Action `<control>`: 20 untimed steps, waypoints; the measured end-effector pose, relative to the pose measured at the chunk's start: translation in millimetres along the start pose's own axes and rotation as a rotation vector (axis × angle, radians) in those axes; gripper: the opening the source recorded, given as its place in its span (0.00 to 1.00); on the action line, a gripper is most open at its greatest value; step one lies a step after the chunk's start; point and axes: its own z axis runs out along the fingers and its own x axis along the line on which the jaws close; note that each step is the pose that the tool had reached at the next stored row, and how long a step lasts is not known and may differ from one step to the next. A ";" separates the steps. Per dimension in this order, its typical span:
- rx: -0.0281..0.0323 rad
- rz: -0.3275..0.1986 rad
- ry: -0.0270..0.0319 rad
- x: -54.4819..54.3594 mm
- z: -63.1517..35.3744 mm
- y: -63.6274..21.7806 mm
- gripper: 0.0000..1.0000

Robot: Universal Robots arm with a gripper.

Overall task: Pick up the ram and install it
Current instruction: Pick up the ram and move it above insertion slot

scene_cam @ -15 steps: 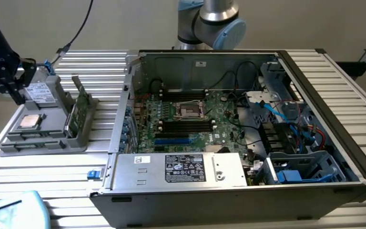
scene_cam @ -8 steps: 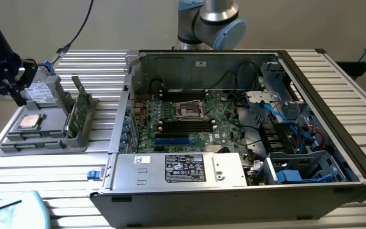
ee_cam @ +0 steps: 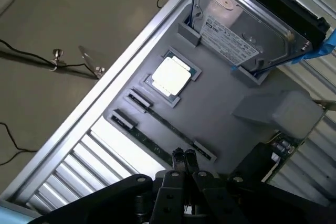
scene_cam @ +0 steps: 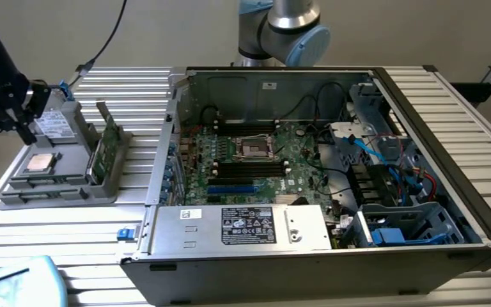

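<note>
Black and shut tight on nothing, the gripper (scene_cam: 23,128) of a Universal Robots arm hangs over the outer edge of a grey parts tray (scene_cam: 54,195) set beside an open desktop computer case (scene_cam: 314,268). The ram (scene_cam: 100,148), two narrow green circuit-board sticks, stands on edge in low holders along the front of the tray, by the processor. It is untouched and well apart from the fingers. A hard drive (scene_cam: 58,121) is propped upright just beside the gripper. A square silver processor (scene_cam: 41,164) lies flat in its pocket close by.

In the wrist view the gripper (ee_cam: 184,157) points down at a long, thin ram stick in its holder just ahead of it. The processor (ee_cam: 170,75) lies a little beyond and the hard drive (ee_cam: 247,30) further on. A sliver of a green expansion card shows off to one side, beside a grey block.

The pick-up appears not yet begun, and this reads as the approach. Judging from the layout, a grasp calls for the gripper to cross to one of the ram sticks, part its fingers and line them up across the board's thin upper edge, which sits close against the holder. The black memory slots (scene_cam: 247,167) on the motherboard (scene_cam: 263,153) lie inside the case, well apart from the gripper
</note>
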 end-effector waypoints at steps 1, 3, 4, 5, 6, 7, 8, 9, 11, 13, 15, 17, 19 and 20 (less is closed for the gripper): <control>0.0005 -0.018 0.0016 0.0 0.5 0.0 0.11; 0.0015 -0.054 0.0048 0.0 1.5 -0.1 0.11; 0.0020 -0.072 0.0065 0.0 1.9 -0.1 0.11; 0.0025 -0.091 0.0082 -0.1 2.4 -0.1 0.11; 0.0031 -0.109 0.0098 -0.1 2.8 -0.1 0.11; 0.0036 -0.128 0.0116 -0.1 3.3 -0.2 0.11; 0.0041 -0.145 0.0131 -0.1 3.7 -0.3 0.11; 0.0047 -0.163 0.0148 -0.1 4.1 -0.3 0.11; 0.0057 -0.199 0.0181 -0.1 4.8 -0.3 0.11; 0.0068 -0.236 0.0215 -0.2 5.6 -0.4 0.11; 0.0079 -0.273 0.0249 -0.2 6.2 -0.5 0.11; 0.0090 -0.309 0.0282 -0.2 6.8 -0.5 0.11; 0.0101 -0.346 0.0316 -0.2 7.4 -0.6 0.11; 0.0106 -0.364 0.0334 -0.2 7.6 -0.6 0.11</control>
